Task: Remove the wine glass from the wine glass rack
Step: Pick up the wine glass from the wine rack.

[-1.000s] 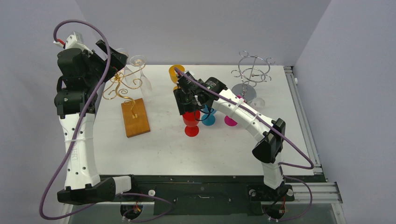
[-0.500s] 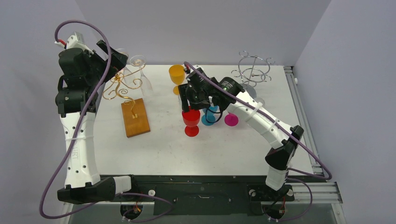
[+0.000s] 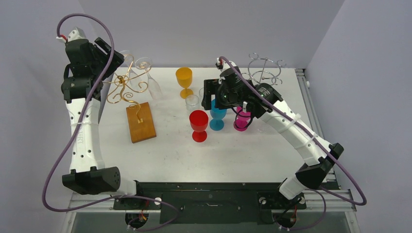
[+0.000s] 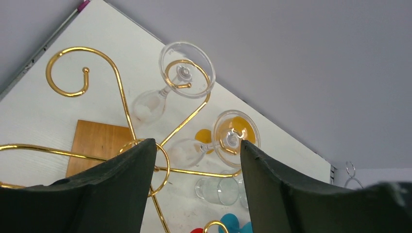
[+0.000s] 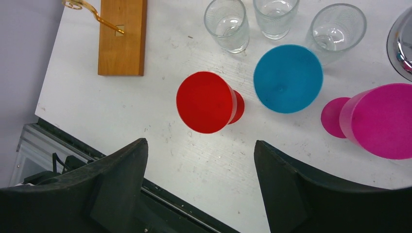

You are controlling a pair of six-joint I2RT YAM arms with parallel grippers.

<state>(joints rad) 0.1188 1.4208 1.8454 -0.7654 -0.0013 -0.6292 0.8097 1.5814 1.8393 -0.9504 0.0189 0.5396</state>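
A gold wire wine glass rack (image 3: 127,83) on a wooden base (image 3: 141,121) stands at the back left. Two clear wine glasses hang upside down from it, one (image 3: 145,65) on the right and one (image 3: 127,56) behind it. In the left wrist view both glasses show, the farther (image 4: 186,72) and the nearer (image 4: 234,137), among the gold scrolls (image 4: 121,92). My left gripper (image 3: 115,57) (image 4: 197,145) is open, just left of and above the rack, holding nothing. My right gripper (image 3: 210,97) (image 5: 200,145) is open and empty, high over the coloured goblets.
A red goblet (image 3: 198,121) (image 5: 206,102), a blue one (image 3: 217,114) (image 5: 287,78), a magenta one (image 3: 241,119) (image 5: 381,120) and a yellow one (image 3: 184,77) stand mid-table with three clear tumblers (image 5: 227,24). A silver wire rack (image 3: 262,73) stands at the back right.
My right arm has risen and swung right and back, away from the red goblet, which now stands free. My left arm has shifted slightly back by the gold rack.
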